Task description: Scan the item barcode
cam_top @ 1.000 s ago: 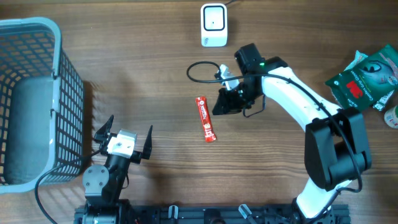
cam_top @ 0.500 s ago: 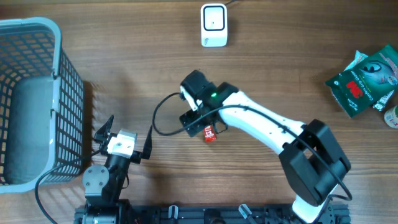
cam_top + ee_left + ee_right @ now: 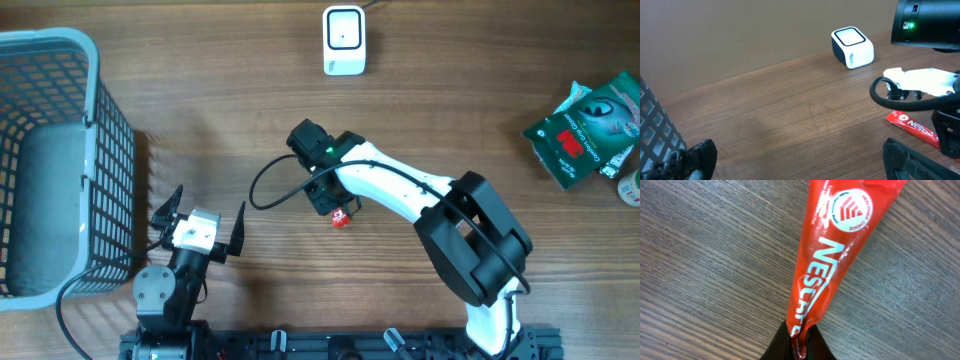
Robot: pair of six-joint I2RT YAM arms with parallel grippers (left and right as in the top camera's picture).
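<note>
Lying on wood-grain table (image 3: 200, 100) (brown): sachet (image 3: 835, 255)

basket (image 3: 96, 90): left edge of table (image 3: 220, 110)
scanner (image 3: 343, 40): far side, centre
sachet (image 3: 340, 216): mid-table, before scanner
packets (image 3: 585, 130): right edge

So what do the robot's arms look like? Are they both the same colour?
Not quite. The right arm has smooth white tubes, chunky black joints, a small green light near its wrist and a looping black cable. The right gripper has black fingers. The left arm looks mostly black, and the left gripper has a white block with two thin black fingers.
</note>
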